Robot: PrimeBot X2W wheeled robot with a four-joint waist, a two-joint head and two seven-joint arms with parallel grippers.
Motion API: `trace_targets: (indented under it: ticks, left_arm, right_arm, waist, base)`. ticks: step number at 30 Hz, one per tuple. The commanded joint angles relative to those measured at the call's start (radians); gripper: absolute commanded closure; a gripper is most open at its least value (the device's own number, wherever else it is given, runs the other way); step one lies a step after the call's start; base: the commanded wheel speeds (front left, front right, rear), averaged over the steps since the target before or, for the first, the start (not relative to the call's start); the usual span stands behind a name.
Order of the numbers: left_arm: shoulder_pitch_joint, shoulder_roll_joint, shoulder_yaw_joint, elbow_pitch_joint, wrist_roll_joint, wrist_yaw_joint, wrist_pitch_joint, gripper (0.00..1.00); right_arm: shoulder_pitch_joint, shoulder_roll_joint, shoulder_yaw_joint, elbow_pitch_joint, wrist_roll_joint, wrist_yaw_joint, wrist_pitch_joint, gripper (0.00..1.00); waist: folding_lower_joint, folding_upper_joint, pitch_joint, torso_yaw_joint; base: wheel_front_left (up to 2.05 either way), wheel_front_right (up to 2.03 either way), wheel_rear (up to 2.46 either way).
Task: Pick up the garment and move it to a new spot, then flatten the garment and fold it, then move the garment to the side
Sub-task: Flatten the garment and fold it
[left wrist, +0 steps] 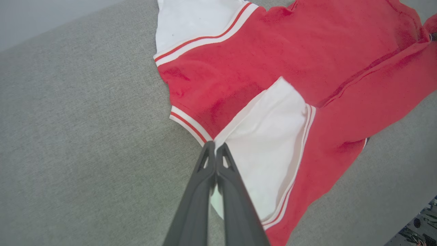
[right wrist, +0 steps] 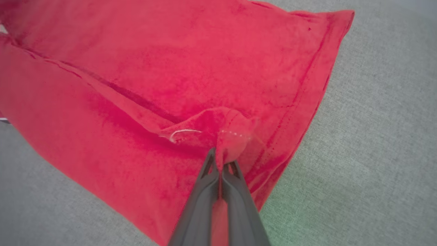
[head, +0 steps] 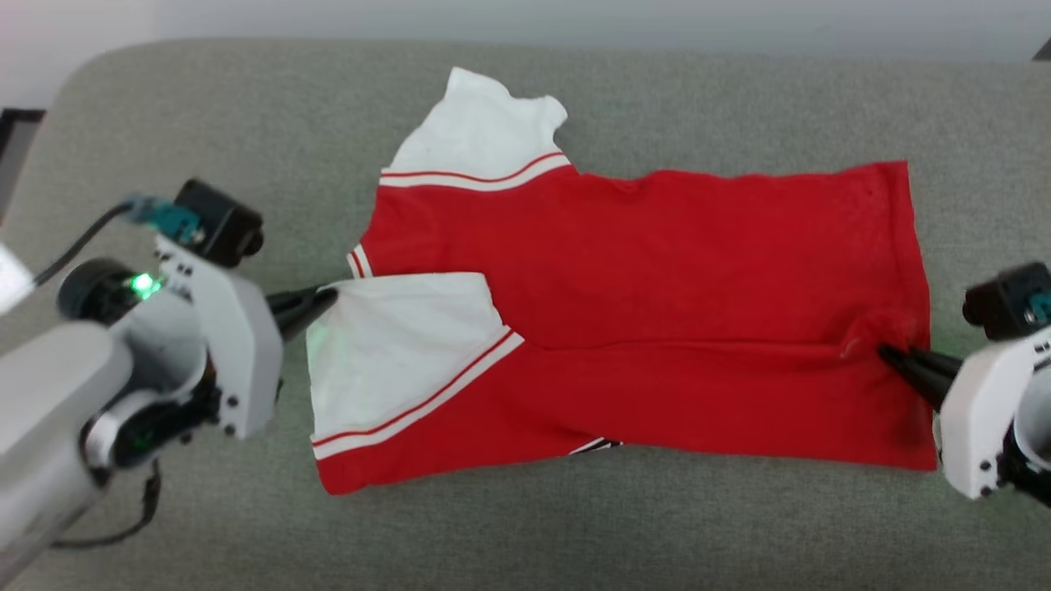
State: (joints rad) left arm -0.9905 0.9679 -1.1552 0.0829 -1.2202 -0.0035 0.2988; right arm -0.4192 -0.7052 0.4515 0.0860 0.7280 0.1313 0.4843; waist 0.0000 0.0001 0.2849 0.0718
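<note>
Garment: a red jersey shirt (head: 657, 271) of soft, slightly fuzzy knit lies spread flat in the middle of the counter, collar end toward the robot's left and hem toward its right.
Fold: the near long edge is turned over onto the body, leaving a straight crease along the length.
Sleeves: both are white with red-and-white striped trim. The far sleeve (head: 476, 139) lies out flat, and the near sleeve (head: 394, 361) is folded over the red cloth.
Writing: a thin black-and-white sliver (head: 595, 446) peeks from under the near edge and is too small to read.
Left gripper (head: 328, 297): its jaws are closed together, pinching the corner of the near white sleeve.
Right gripper (head: 887, 353): its jaws are pressed together on a bunched bit of red cloth at the hem end of the fold. A loose white thread shows beside it.
Counter (head: 493, 525): it is covered in grey woven fabric, with a rounded far-left corner.
Room: wide bare grey strips run all round the shirt, and its edges lie well inside the counter's rim.
</note>
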Motion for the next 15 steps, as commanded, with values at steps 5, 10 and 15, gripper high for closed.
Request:
trace_targets:
  ticks: [5, 10, 15]
  left_arm:
    - [-0.044, -0.091, -0.019, 0.128, -0.003, -0.062, 0.036, 1.00]
    - [-0.071, -0.167, -0.037, 0.255, -0.014, -0.102, 0.061, 1.00]
    - [-0.077, -0.218, -0.049, 0.344, -0.042, -0.119, 0.085, 1.00]
  right_arm:
    - [-0.078, 0.009, 0.038, 0.048, -0.020, -0.001, 0.016, 1.00]
    - [-0.141, 0.011, 0.083, 0.097, -0.014, -0.001, 0.030, 1.00]
    - [-0.183, 0.016, 0.117, 0.134, 0.003, -0.001, 0.038, 1.00]
  waist:
    - [0.0000, -0.0001, 0.041, -0.009]
    - [0.0000, -0.0001, 0.061, -0.010]
    - [0.0000, -0.0001, 0.071, -0.008]
  base:
    - [0.00, 0.00, 0.00]
    - [0.00, 0.00, 0.00]
    - [0.00, 0.00, 0.00]
